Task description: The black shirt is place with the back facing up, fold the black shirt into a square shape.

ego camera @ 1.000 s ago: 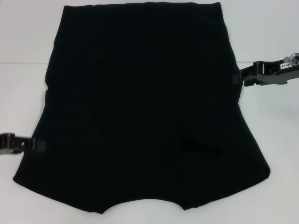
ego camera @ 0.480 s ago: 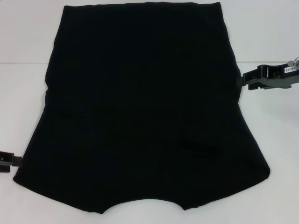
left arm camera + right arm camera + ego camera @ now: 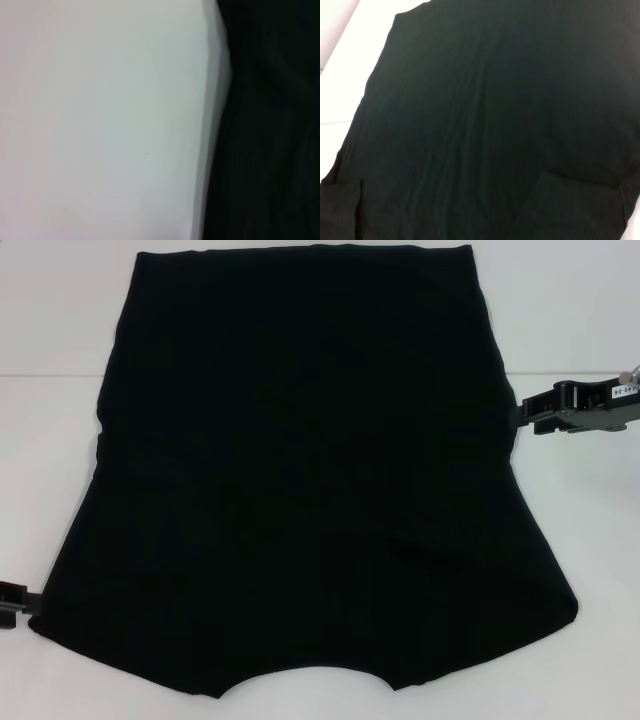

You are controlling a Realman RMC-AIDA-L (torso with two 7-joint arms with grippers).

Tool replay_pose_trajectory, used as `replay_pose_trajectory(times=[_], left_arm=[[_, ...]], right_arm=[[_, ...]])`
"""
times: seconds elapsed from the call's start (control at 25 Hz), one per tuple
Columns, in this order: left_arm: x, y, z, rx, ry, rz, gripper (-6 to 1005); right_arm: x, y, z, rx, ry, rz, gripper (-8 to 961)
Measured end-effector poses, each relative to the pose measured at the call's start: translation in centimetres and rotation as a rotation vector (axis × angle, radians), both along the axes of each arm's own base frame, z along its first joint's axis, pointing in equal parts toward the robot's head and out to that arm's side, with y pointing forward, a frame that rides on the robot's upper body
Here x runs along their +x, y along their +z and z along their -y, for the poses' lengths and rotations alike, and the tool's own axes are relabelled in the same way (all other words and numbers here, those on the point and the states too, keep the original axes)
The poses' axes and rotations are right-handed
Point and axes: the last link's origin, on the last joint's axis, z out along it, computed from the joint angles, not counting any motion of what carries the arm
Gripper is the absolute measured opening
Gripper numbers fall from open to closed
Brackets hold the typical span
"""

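The black shirt [image 3: 300,460] lies flat on the white table [image 3: 50,320], its curved neckline at the near edge and its straight hem at the far edge. Both sleeves are folded in over the body, and no lettering shows. My left gripper [image 3: 22,602] is at the shirt's near left corner, mostly out of view. My right gripper [image 3: 518,412] is at the shirt's right edge, about halfway along it. The left wrist view shows the shirt's edge [image 3: 270,125] beside bare table [image 3: 100,120]. The right wrist view is filled by the shirt [image 3: 485,110].
White table surface surrounds the shirt on the left, right and far sides. A faint seam line [image 3: 40,375] crosses the table. A corner of table also shows in the right wrist view [image 3: 335,30].
My left gripper has moved nearer and outward, from the shirt's left edge to its near left corner. My right gripper has drawn back slightly to the right. The shirt has not moved.
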Motion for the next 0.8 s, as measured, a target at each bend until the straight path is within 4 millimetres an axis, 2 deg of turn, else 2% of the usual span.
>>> replay_pose_trajectory(times=[0.8], left_arm=[[0.3,-1.3,-0.2,-0.024,-0.002,0.011,452]], right_arm=[[0.5,0.5,0.0,0.009,-0.007,0.007,445]])
